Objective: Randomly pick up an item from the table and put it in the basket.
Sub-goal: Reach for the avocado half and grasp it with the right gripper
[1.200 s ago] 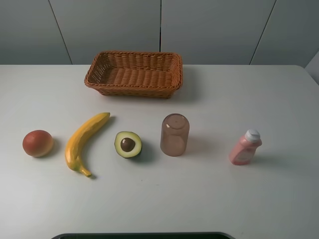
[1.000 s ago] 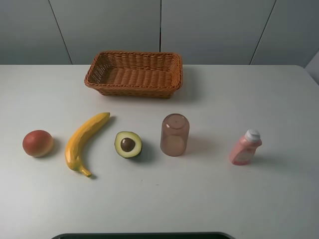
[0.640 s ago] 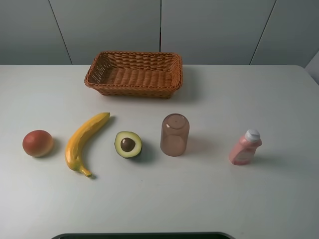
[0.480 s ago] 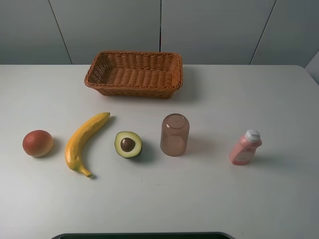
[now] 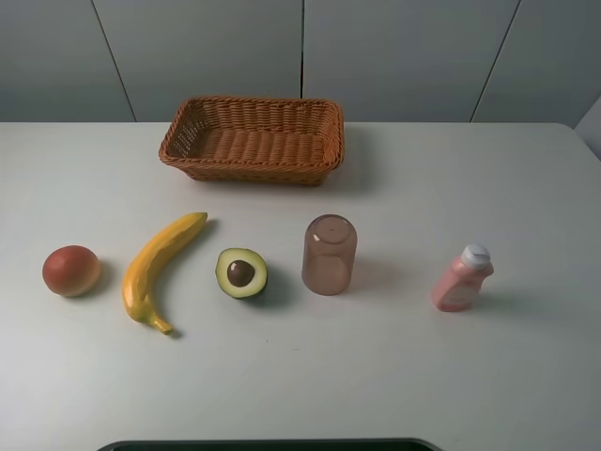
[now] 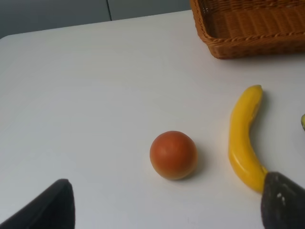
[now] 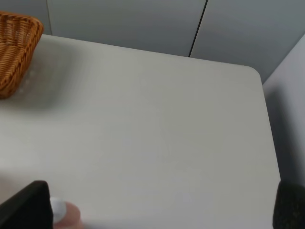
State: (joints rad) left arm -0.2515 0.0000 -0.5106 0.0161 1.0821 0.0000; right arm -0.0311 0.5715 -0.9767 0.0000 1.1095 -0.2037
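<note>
The halved avocado lies flesh-up on the white table, between a yellow banana and an upturned cup. The wicker basket stands behind them, empty. Neither gripper shows in the high view. The left gripper is open and empty, low over the table near the round red-orange fruit; only a sliver of the avocado shows there. The right gripper is open and empty over the table's right part.
A pink bottle with a white cap stands at the right; its cap shows in the right wrist view. The red-orange fruit lies at the far left. The table's right edge is near the right gripper.
</note>
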